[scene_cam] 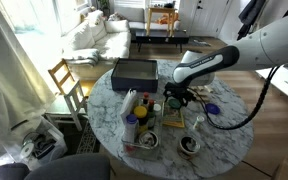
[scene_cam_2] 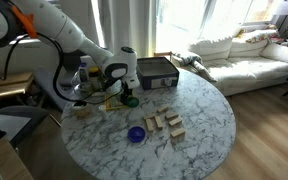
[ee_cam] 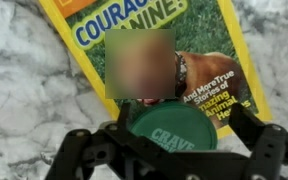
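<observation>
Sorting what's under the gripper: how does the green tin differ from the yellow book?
The green tin is round and dark; the yellow book is rectangular and bright. The tin shows between the fingers of the open gripper; the book lies flat on the marble table beyond them. Both carry printed words.

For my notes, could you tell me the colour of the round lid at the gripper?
The lid is dark green; wrist view.
</observation>
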You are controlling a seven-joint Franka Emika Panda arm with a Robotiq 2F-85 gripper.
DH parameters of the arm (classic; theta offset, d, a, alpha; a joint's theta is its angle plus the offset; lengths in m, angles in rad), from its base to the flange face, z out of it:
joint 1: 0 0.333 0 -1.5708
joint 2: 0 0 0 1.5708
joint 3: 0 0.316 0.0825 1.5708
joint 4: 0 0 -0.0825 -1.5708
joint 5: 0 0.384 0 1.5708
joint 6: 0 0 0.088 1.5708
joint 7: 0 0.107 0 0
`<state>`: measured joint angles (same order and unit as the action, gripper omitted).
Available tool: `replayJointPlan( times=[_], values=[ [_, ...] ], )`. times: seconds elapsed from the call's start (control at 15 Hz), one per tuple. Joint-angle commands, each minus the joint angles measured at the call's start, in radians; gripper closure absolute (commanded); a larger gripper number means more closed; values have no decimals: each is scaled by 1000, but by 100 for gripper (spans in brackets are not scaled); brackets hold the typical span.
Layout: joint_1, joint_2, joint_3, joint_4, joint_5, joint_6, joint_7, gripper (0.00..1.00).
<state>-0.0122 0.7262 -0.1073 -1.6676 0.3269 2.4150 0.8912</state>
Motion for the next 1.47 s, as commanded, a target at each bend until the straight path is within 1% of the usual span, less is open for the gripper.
replayJointPlan(
  times=[0.0, 0.67, 1.13, 1.2, 1.27, 1.33, 1.4],
  values=[
    [11, 32, -20, 34, -30, 3, 34, 0],
    [14, 61, -40, 67, -80, -16, 72, 0],
    [10, 73, -35, 78, -100, -14, 70, 0],
    [10, 74, -34, 79, -100, -15, 68, 3],
    [9, 74, -33, 80, -101, -16, 68, 10],
    [9, 74, -33, 80, -102, -16, 67, 10],
    [10, 74, -35, 81, -104, -18, 69, 4]
  ],
)
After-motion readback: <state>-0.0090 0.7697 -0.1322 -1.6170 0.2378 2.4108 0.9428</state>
